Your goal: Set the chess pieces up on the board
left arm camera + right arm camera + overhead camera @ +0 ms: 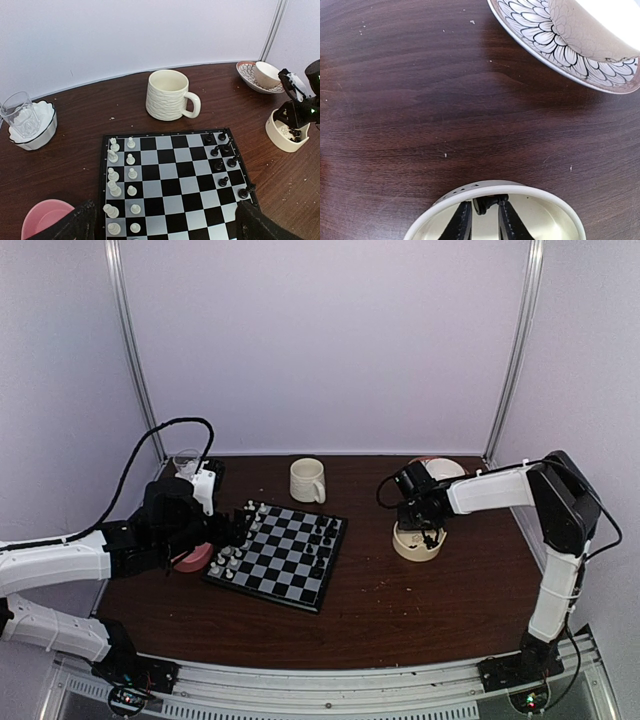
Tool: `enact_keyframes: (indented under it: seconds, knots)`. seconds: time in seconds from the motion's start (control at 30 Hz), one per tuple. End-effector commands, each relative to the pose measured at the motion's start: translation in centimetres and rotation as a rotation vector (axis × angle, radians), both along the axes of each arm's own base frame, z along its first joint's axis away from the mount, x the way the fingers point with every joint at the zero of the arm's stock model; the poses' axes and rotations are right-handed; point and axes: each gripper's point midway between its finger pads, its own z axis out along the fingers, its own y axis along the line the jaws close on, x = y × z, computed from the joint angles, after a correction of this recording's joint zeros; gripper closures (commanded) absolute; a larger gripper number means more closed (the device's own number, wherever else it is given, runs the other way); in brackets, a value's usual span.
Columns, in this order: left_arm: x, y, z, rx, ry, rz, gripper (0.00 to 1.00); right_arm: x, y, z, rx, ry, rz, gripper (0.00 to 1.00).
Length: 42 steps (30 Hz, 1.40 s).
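The board (285, 562) lies at the middle of the table and fills the lower middle of the left wrist view (170, 170). White pieces (120, 185) stand in two columns along its left side. Several black pieces (225, 155) stand along its right side. My left gripper (167, 230) is wide open and empty, hovering over the board's near-left edge (240, 530). My right gripper (485, 206) reaches down into a cream bowl (530, 192). Its fingers (462, 222) are part open at a small black chess piece (487, 202). The same gripper (425, 525) shows in the top view, over the bowl (417, 545).
A cream mug (307, 480) stands behind the board. A glass in a white scalloped dish (22, 117) is at back left. A pink bowl (190, 558) sits left of the board. A patterned plate with a cup (570, 40) is at back right.
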Motion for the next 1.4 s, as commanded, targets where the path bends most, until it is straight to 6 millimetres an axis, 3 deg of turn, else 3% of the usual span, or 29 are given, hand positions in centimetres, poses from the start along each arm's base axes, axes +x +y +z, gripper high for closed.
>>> enact_keyframes:
  seconds: [0.0, 0.2, 0.63, 0.87, 1.37]
  knots:
    - [0.3, -0.3, 1.8, -0.027, -0.037, -0.011, 0.03, 0.9, -0.3, 0.1, -0.026, -0.009, -0.006, 0.79]
    - [0.3, -0.3, 1.8, -0.028, -0.037, -0.011, 0.03, 1.3, -0.3, -1.0, -0.04, 0.021, -0.002, 0.81]
    - [0.2, -0.2, 1.9, -0.028, -0.039, -0.012, 0.03, 0.8, 0.6, -1.0, -0.004, 0.038, 0.033, 0.93]
    - [0.2, -0.2, 1.9, -0.026, -0.04, -0.013, 0.03, -0.8, 2.1, -0.2, 0.034, 0.04, 0.07, 0.94]
    - [0.2, -0.5, 1.8, -0.024, -0.039, -0.023, 0.03, -4.0, 2.7, 4.2, 0.193, -0.011, 0.133, 0.93]
